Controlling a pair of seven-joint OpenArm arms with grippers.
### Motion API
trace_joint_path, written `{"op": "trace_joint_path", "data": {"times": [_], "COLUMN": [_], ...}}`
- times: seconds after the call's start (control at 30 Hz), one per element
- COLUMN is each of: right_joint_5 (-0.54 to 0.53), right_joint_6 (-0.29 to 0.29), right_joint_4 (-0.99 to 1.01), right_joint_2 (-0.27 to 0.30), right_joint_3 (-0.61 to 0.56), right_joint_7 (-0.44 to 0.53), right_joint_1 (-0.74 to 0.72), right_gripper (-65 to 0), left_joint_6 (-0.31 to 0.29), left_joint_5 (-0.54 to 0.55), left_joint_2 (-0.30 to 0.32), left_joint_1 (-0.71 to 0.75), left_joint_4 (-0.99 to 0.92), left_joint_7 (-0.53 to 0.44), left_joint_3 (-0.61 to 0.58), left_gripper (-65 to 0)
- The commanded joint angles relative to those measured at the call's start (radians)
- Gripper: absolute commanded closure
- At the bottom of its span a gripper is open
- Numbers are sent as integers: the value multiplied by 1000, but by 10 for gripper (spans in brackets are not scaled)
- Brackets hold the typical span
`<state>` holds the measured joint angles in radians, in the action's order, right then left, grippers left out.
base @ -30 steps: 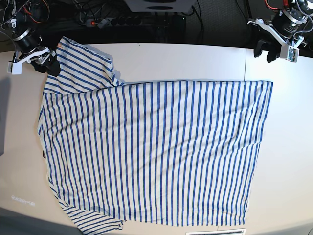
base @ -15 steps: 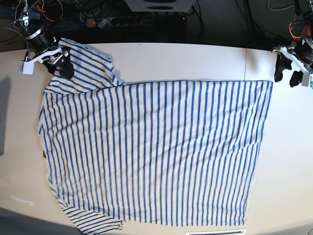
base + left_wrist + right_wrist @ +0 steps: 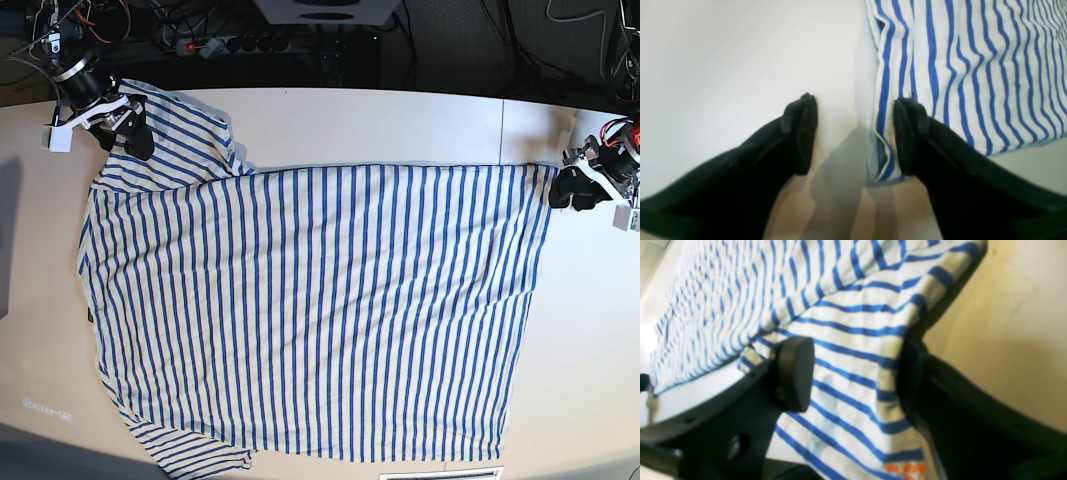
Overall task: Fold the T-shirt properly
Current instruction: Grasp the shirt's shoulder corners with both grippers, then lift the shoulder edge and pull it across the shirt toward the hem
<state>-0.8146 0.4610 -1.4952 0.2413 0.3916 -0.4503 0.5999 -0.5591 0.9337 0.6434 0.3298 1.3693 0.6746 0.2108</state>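
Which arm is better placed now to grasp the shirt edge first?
Probably the right: its open fingers already straddle the T-shirt sleeve. The left gripper has only the corner edge beside one finger.

left black two-fingered gripper: low, jaws spread wide, nothing clamped | right black two-fingered gripper: low, jaws spread wide, nothing clamped

Soft, matt striped cloth T-shirt lies on a smooth, faintly glossy table; matt black claw fingers.
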Motion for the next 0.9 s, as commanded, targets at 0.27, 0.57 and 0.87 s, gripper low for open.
{"op": "trace_joint_path", "data": {"times": [0.27, 0.57, 0.87], "right_joint_5": [123, 111, 82], "right_joint_6": [-1, -1, -1], "right_joint_4": [27, 27, 26], "right_joint_2": [-9, -9, -9], "right_joint_3": [-22, -22, -22], "right_joint_7": [-188, -214, -238], "right_joint_1": [29, 29, 23], "right_gripper": [-392, -390, 0], "left_joint_6": [-82, -80, -80], "left_joint_5": [97, 31, 14], "left_joint_2": [19, -29, -31], "left_joint_1": [0, -32, -39], "left_joint_4": [3, 3, 3], "left_joint_7": [119, 119, 76], "left_joint_3": [-62, -152, -152], "left_gripper": [-394, -393, -73]}}
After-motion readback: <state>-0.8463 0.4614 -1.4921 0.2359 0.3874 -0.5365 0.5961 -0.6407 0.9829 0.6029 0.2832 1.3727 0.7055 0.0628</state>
